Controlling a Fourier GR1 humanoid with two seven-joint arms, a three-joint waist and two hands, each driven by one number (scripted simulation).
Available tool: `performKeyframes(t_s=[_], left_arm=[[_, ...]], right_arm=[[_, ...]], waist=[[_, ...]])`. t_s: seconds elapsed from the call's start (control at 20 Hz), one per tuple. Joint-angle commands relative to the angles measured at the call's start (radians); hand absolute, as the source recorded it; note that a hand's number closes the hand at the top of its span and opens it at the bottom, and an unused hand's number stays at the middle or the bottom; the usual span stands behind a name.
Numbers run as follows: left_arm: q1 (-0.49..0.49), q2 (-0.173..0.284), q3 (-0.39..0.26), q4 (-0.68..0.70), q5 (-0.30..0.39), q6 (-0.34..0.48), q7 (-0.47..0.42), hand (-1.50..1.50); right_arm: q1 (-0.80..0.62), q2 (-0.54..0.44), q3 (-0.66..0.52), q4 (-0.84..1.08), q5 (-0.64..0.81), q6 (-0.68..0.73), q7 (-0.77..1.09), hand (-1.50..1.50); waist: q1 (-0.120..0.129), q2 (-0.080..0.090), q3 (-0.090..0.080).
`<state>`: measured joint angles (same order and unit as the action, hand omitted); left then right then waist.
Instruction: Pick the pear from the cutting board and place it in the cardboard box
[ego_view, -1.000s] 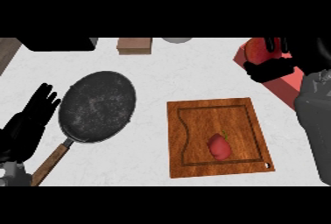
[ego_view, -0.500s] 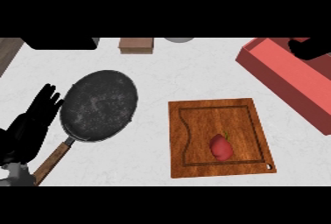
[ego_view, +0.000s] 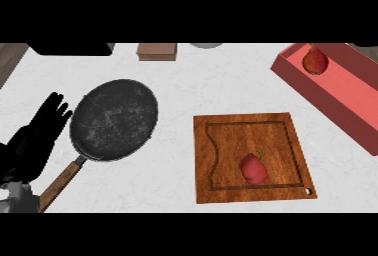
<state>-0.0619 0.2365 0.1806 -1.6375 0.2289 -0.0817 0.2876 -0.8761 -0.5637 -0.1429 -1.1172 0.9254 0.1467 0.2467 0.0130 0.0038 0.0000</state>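
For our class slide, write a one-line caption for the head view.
Pear in the box, another pear on the board, pan beside the open left hand.

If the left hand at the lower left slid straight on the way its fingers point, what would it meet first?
The left hand points up the picture and slightly right. Straight on, it would probably pass just left of the frying pan, perhaps grazing its rim; beyond that is the dark object at the top left edge. Depth is hard to judge here.

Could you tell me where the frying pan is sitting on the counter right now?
In the head view, the frying pan lies left of centre, between the left hand and the cutting board, its wooden handle pointing toward the lower left.
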Motion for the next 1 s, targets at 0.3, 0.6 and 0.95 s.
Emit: performKeyframes(t_s=[0.3,0.6,0.95], left_arm=[[0.024,-0.010,0.009,0.027,0.000,-0.032,-0.038,0.00],[-0.014,-0.022,-0.006,0.005,-0.025,0.008,-0.008,0.00],[0.052,-0.011,0.010,-0.016,-0.016,-0.037,-0.044,0.00]], right_arm=[[-0.020,0.022,-0.055,0.383,0.007,-0.190,-0.211,1.50],[-0.042,-0.001,-0.105,0.580,-0.012,-0.118,-0.152,-1.50],[-0.037,-0.008,-0.152,0.679,-0.072,-0.187,-0.392,-1.50]], waist=[[0.008,0.003,0.000],[0.014,0.007,0.001],[0.015,0.005,0.001]])
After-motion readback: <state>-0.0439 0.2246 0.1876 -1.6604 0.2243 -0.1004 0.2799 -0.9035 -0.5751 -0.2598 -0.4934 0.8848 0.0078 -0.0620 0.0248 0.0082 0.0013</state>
